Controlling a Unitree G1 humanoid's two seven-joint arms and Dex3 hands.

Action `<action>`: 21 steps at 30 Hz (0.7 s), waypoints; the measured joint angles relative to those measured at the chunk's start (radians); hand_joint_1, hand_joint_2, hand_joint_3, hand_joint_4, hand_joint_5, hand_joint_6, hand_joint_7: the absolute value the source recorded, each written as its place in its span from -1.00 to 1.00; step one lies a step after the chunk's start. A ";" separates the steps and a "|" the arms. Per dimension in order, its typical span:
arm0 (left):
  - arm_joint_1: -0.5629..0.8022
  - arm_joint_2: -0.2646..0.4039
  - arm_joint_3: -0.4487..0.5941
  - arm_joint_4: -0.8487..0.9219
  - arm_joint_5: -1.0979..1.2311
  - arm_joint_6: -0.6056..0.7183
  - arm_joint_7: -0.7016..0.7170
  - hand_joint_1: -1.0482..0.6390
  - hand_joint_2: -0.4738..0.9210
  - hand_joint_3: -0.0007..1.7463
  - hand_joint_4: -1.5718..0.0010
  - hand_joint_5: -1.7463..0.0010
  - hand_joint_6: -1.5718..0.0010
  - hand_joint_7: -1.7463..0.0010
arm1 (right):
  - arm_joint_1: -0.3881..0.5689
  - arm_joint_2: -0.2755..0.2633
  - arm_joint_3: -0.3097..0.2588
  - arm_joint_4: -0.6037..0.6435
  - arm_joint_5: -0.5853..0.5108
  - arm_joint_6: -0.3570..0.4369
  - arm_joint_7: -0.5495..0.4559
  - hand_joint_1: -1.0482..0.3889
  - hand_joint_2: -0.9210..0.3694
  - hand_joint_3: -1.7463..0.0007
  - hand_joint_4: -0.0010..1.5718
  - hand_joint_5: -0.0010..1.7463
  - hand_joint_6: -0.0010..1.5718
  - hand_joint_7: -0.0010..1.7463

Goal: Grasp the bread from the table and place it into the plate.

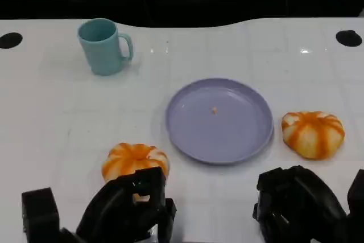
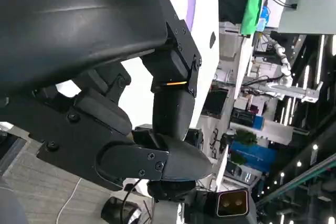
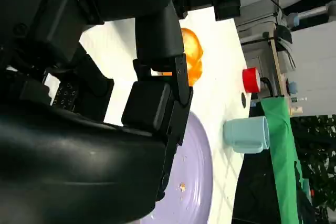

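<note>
Two orange-striped bread rolls sit on the white worktop, and the lavender plate (image 1: 219, 120) lies between them in the middle of the head view. The left bread roll (image 1: 135, 160) sits low and left of centre, and the left robot hand (image 1: 128, 206) is right below it at the lower left, fingertips overlapping the roll's near edge; whether they actually touch it, I can't tell. The fingers look parted, nothing held. The right bread roll (image 1: 313, 134) lies at the right, just past the plate's rim, with the right robot hand (image 1: 296, 203) below it at the lower right, clearly apart from it, fingers curled in, holding nothing as far as I can see. So the left robot hand looks the nearer one, its roll dead ahead, and the plate up and to the right from there. A teal mug (image 1: 104, 45) stands well clear at upper left
</note>
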 measured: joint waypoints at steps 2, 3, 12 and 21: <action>0.000 0.000 0.000 0.000 0.000 0.002 0.000 -0.64 0.80 -0.60 -0.27 -1.00 -0.15 -0.83 | 0.000 0.000 0.000 0.000 0.000 0.000 -0.001 -1.00 0.40 -0.62 0.93 0.53 1.00 0.18; 0.000 0.000 0.000 0.000 0.000 0.004 0.000 -0.63 0.80 -0.60 -0.27 -1.00 -0.15 -0.83 | 0.000 0.000 0.000 0.000 0.000 0.000 -0.001 -1.00 0.40 -0.62 0.93 0.53 1.00 0.18; 0.000 -0.008 0.005 0.000 -0.001 0.002 0.001 -0.63 0.84 -0.66 -0.23 -1.00 -0.11 -0.75 | 0.000 0.000 0.000 0.000 0.000 0.000 0.000 -1.00 0.39 -0.61 0.93 0.53 1.00 0.17; -0.004 0.023 0.016 -0.035 0.026 -0.034 0.013 -0.77 1.00 -0.77 0.08 -0.79 0.11 -0.27 | 0.000 0.000 0.000 0.000 0.000 -0.001 0.007 -1.00 0.42 -0.61 0.94 0.52 1.00 0.17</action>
